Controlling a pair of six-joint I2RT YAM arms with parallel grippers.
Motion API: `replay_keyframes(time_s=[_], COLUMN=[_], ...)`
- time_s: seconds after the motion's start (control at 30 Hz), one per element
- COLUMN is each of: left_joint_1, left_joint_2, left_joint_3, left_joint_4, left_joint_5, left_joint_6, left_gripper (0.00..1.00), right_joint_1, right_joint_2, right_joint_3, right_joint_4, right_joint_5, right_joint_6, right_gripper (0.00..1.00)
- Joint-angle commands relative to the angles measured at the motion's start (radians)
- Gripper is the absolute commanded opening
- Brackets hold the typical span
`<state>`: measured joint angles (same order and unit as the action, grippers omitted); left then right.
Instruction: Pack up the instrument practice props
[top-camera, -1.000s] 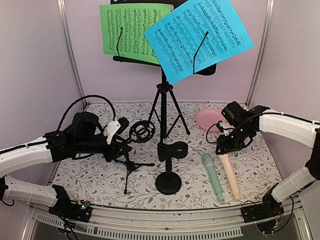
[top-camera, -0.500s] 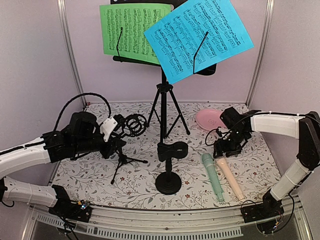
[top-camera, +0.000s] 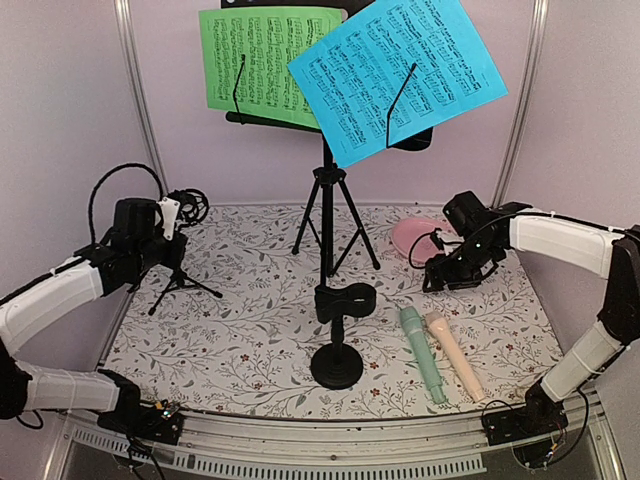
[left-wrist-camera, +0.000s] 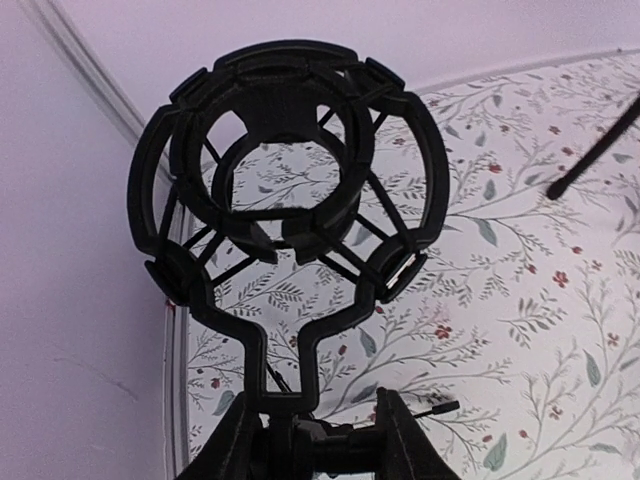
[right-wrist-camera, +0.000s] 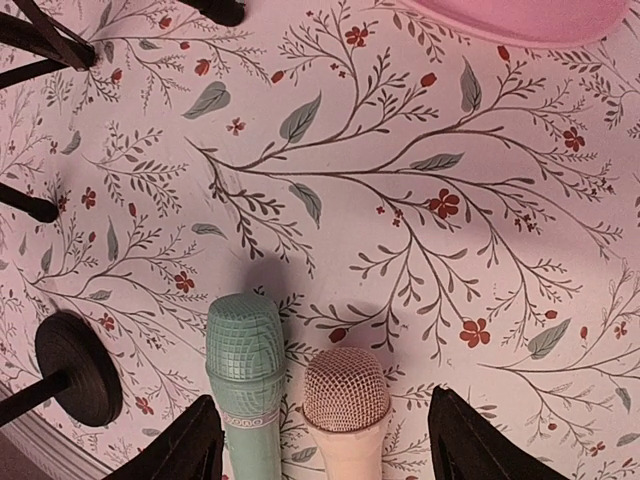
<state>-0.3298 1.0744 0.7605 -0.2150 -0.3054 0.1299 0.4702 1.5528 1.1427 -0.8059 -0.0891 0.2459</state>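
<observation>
My left gripper (top-camera: 172, 222) is shut on the stem of a small black mic support with a shock-mount ring (top-camera: 190, 205) and tripod legs, near the far left wall. In the left wrist view the ring (left-wrist-camera: 285, 190) stands above my gripper (left-wrist-camera: 312, 440). My right gripper (top-camera: 440, 272) is open and empty, above the table behind the microphones. The mint-green microphone (top-camera: 422, 355) and pale-pink microphone (top-camera: 452, 355) lie side by side; their heads (right-wrist-camera: 245, 350) (right-wrist-camera: 346, 390) show between my open fingers (right-wrist-camera: 480, 440). The green page (top-camera: 255, 65) and blue page (top-camera: 395, 75) rest on the black music desk's tripod (top-camera: 328, 220). A round-base mic support (top-camera: 338, 335) stands at centre front.
A round pink dish (top-camera: 418, 238) sits at the back right, just behind my right gripper, and shows at the top of the right wrist view (right-wrist-camera: 520, 15). The floral table cover (top-camera: 250, 340) ends at a metal rail in front. Walls close in the left, right and back.
My left gripper has carried the small tripod mic support left and back toward the wall. My right gripper has drawn back from the microphones; the pink one now lies closer to the mint one.
</observation>
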Motion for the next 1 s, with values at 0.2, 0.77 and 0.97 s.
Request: replay_keyframes(time_s=[0.2, 0.77, 0.97], left_joint_1=[0.217, 0.247, 0.248], left_joint_2=[0.207, 0.115, 0.059], left_joint_3=[0.106, 0.0, 0.027], left_joint_4=[0.198, 0.156, 0.051], left_joint_5=[-0.085, -0.037, -0.027], left_joint_6=[-0.091, -0.231, -0.253], left_gripper=[0.03, 0.6, 0.99], right_joint_1=[-0.005, -0.005, -0.005], right_joint_2=[-0.105, -0.158, -0.162], right_joint_3=[0.022, 0.04, 0.06], right_joint_4=[-0.012, -0.006, -0.013], right_joint_5=[0.017, 0.035, 0.038], right_joint_6=[-0.001, -0.018, -0.028], right_gripper=[0.73, 0.73, 0.73])
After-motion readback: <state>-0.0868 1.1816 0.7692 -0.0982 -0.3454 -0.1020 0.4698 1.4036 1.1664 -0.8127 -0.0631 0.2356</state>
